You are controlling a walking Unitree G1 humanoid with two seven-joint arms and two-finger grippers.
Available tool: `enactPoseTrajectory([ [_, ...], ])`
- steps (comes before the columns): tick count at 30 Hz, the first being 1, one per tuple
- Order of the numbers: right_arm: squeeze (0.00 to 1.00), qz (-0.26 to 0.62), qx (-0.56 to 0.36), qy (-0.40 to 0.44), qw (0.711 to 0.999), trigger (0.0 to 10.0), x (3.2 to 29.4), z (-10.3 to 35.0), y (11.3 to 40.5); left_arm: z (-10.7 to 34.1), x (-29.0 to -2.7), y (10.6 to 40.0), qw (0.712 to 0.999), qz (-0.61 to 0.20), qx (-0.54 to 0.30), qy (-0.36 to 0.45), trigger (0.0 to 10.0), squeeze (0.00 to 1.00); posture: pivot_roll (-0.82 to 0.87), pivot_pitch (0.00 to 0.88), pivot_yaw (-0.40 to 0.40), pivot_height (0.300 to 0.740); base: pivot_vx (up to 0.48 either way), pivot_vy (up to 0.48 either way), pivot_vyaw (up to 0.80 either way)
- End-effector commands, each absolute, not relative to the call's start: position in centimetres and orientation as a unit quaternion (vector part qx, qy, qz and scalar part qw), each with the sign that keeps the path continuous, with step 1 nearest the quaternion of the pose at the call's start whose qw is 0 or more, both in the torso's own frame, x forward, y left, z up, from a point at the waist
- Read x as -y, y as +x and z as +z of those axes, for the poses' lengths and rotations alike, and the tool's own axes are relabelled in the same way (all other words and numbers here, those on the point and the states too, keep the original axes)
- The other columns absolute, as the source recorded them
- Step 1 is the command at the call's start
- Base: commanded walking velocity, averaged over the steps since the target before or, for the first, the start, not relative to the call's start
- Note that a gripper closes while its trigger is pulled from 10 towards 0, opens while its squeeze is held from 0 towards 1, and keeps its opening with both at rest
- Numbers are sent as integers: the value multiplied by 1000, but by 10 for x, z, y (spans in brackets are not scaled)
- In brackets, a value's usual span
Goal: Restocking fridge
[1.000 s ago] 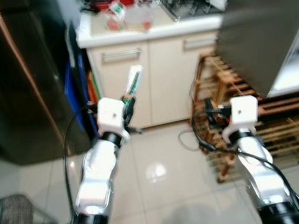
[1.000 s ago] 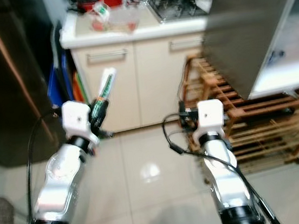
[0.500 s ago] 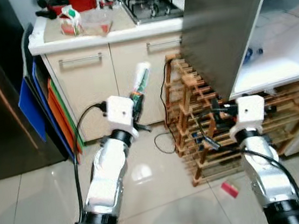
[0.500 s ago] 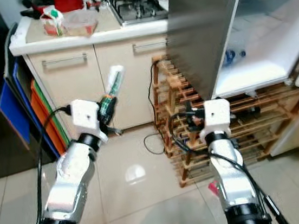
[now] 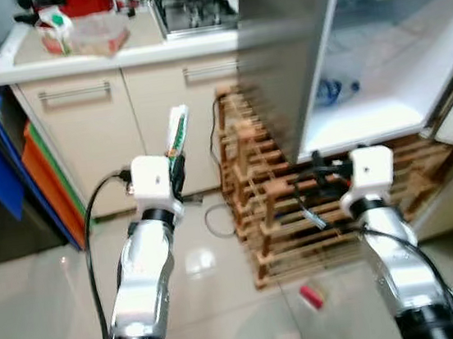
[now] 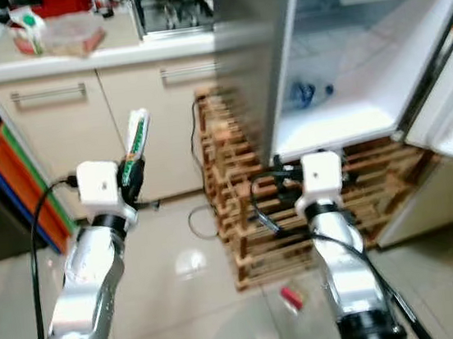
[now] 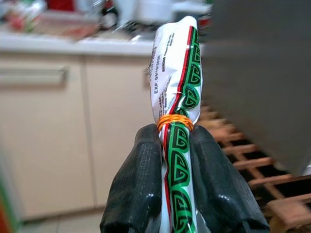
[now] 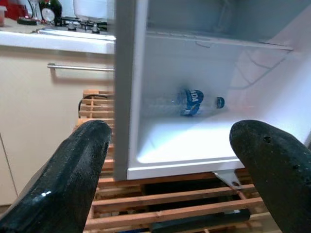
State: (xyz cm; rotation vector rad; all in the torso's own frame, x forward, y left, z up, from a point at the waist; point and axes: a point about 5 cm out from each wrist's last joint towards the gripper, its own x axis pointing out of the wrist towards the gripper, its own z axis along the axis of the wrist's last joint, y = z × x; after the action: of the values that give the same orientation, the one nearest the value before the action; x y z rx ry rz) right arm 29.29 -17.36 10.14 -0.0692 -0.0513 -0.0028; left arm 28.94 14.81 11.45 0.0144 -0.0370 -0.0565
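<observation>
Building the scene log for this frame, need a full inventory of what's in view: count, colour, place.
Packet: 1, white with green and red print, orange rubber band around it, held upright in the left tool.
Fridge: 1, white interior, grey side, open, standing on the rack.
Water bottle: 1, clear with blue label and cap, lying on the fridge floor.
Wooden rack: 1, brown slats, under the fridge.
Counter cabinet: 1, beige with metal handles, left of the fridge.
Carton: 1, white, red and green, on the counter.
Gas hob: 1, steel, on the counter.
Small red object: 1, on the floor tiles.
Boards: several, blue and orange, beside the cabinet.
Left tool: shut on the packet.
Right tool: open, facing the fridge.
</observation>
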Motion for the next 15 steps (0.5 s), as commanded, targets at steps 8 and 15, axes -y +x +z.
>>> enactPoseTrajectory([
  [8, 0, 35, 23, -30, 999, 10000, 161, 103, 301, 115, -145, 290, 1000, -19, 20, 3, 10000, 0, 7, 0, -61, 740, 0, -416, 0],
  [15, 0, 35, 25, -31, 999, 10000, 160, 102, 301, 120, -144, 297, 999, -21, 28, 11, 10000, 0, -1, 0, -48, 740, 34, -416, 0],
])
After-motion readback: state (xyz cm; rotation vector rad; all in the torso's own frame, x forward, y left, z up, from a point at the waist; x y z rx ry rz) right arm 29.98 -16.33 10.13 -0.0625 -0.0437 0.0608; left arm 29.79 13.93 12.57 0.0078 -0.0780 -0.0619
